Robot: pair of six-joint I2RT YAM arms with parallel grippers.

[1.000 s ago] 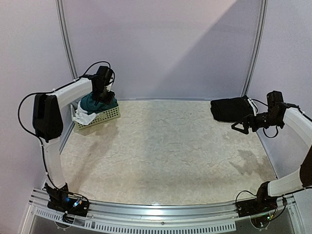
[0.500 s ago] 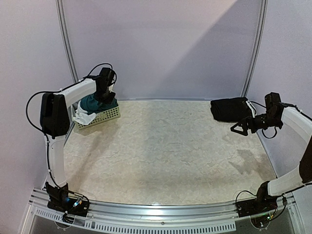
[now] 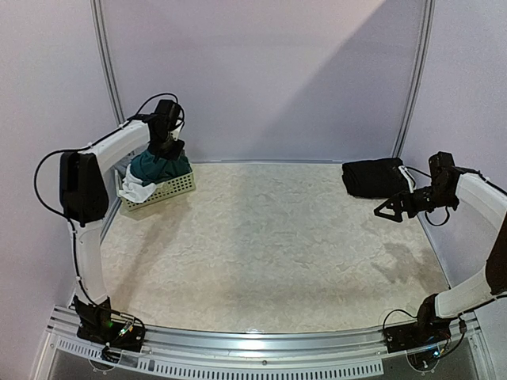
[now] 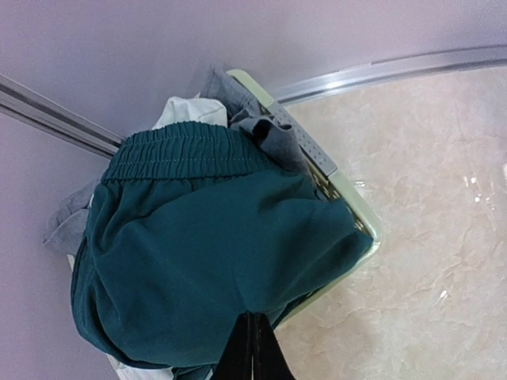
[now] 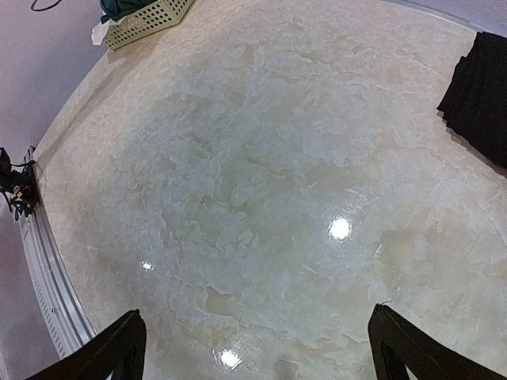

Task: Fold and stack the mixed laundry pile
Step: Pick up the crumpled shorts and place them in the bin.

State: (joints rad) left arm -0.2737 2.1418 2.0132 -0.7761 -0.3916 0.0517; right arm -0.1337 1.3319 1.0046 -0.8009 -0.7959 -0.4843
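The laundry pile sits in a pale perforated basket (image 3: 173, 190) at the table's far left. Dark teal-green shorts (image 3: 158, 166) lie on top, waistband away from me in the left wrist view (image 4: 198, 245). A white cloth (image 3: 136, 190) hangs over the basket's near side, and a grey garment (image 4: 265, 131) lies under the shorts. My left gripper (image 3: 167, 149) is shut on a pinch of the shorts' fabric (image 4: 253, 344). Folded black trousers (image 3: 374, 176) lie at the far right. My right gripper (image 3: 388, 210) hovers open beside them, nothing between its fingers (image 5: 257, 348).
The basket's rim (image 4: 360, 218) stands close to the back wall and the left metal post (image 3: 107, 71). Marbled tabletop (image 3: 269, 245) spreads between basket and trousers. The trousers' edge shows at the upper right of the right wrist view (image 5: 479, 95).
My left gripper has shut on the teal shorts and risen slightly above the basket. The right gripper has drifted a little lower, still open.
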